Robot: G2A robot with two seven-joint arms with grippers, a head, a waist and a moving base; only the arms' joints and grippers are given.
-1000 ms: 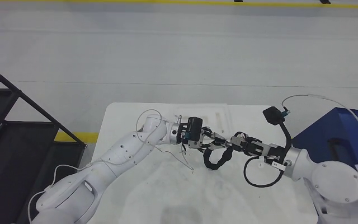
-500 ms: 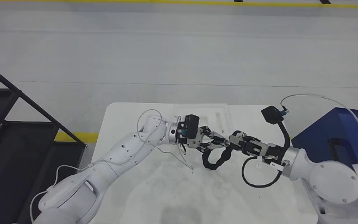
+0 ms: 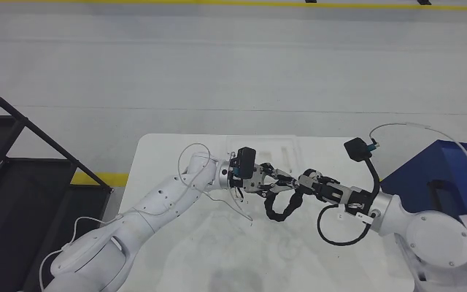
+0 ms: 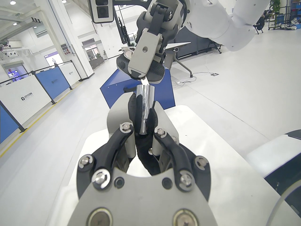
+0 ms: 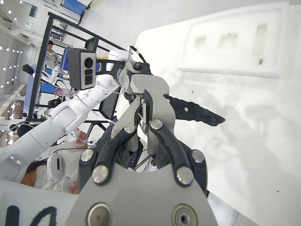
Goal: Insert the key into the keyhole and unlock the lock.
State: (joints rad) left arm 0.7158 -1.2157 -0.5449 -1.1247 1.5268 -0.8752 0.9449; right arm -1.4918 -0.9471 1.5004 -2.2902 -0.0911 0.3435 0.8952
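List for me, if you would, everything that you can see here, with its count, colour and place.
lock: one, black cable with a chrome cylinder, held in the left pincer above the table.
key: one, silver, in the right pincer, tip at the cylinder's end; how deep it sits cannot be told.
foam tray: one, white, on the table beyond the pincers.
table: one, white, under both arms.
bin: one, blue, beside the table by the right arm.
rack: one, black, beside the table by the left arm.
left pincer: one, grey and black, shut on the lock.
right pincer: one, grey and black, shut on the key.
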